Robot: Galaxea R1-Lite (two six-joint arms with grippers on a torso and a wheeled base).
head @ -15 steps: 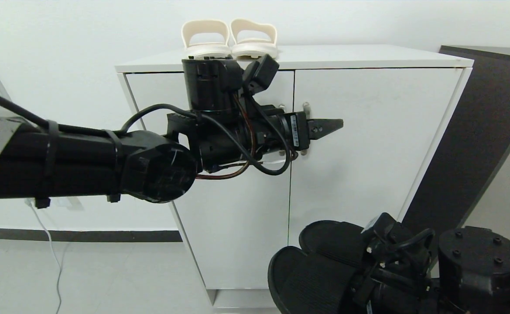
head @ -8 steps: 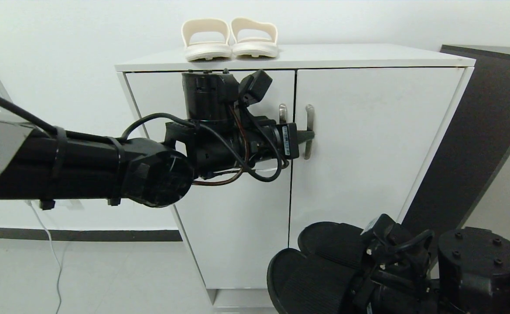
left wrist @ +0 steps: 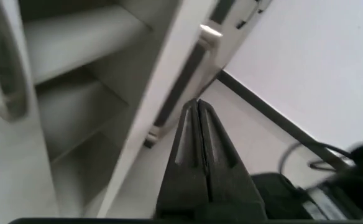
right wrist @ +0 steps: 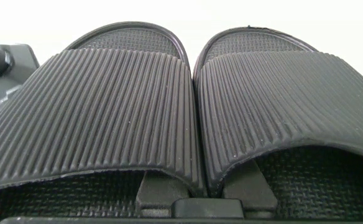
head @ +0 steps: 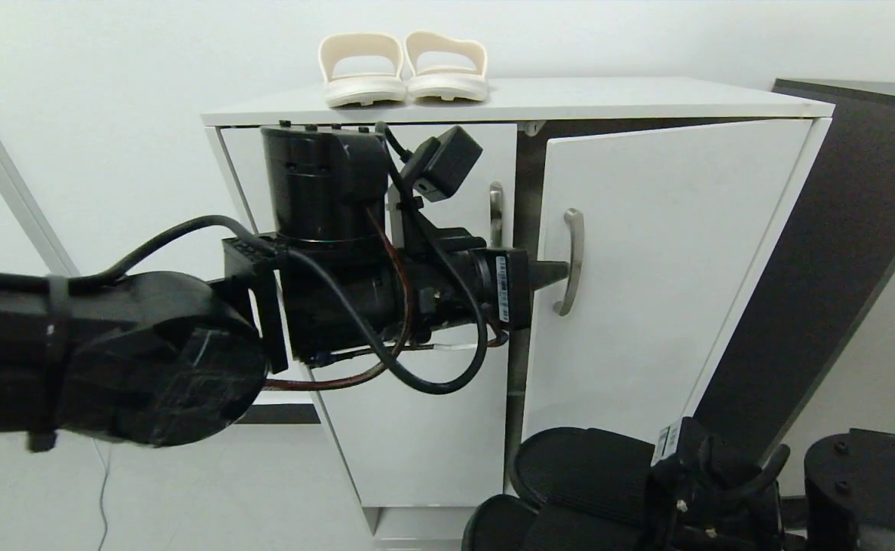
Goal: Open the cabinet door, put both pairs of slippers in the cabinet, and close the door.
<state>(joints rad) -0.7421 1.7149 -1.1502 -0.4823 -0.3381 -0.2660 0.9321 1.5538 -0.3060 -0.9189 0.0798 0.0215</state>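
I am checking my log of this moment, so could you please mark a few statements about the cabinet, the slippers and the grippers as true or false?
1. The right cabinet door stands partly open. True.
2. The white slippers lie inside the cabinet. False: they sit on the cabinet top.
3. The right gripper holds the black slippers. True.
4. The left gripper is spread wide open. False: its fingers are pressed together, with the tip at the right door's handle.
5. The left cabinet door is open too. False: it is shut.
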